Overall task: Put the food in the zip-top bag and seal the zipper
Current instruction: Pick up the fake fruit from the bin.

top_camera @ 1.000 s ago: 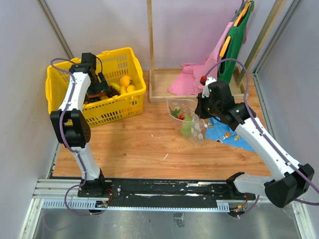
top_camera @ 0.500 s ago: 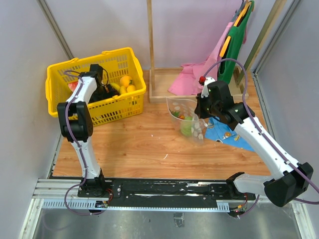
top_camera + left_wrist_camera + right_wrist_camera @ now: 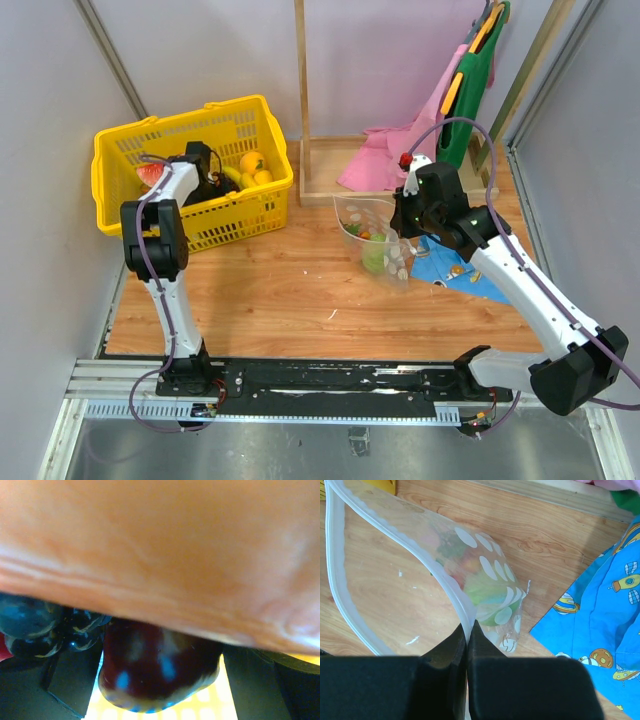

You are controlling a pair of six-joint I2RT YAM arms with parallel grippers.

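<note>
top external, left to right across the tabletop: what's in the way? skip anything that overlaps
yellow basket → wooden upright post → zip-top bag → blue patterned cloth. The pink cloth, green fabric and both arms are left out because they overlap the others.

No text, label, brand, number or sign can be read in any view. Only wordless prints are seen: white round dots on the zip-top bag [image 3: 490, 570] at the centre of the right wrist view, and cartoon rockets and planets on the blue cloth [image 3: 600, 625] at its right edge.
</note>
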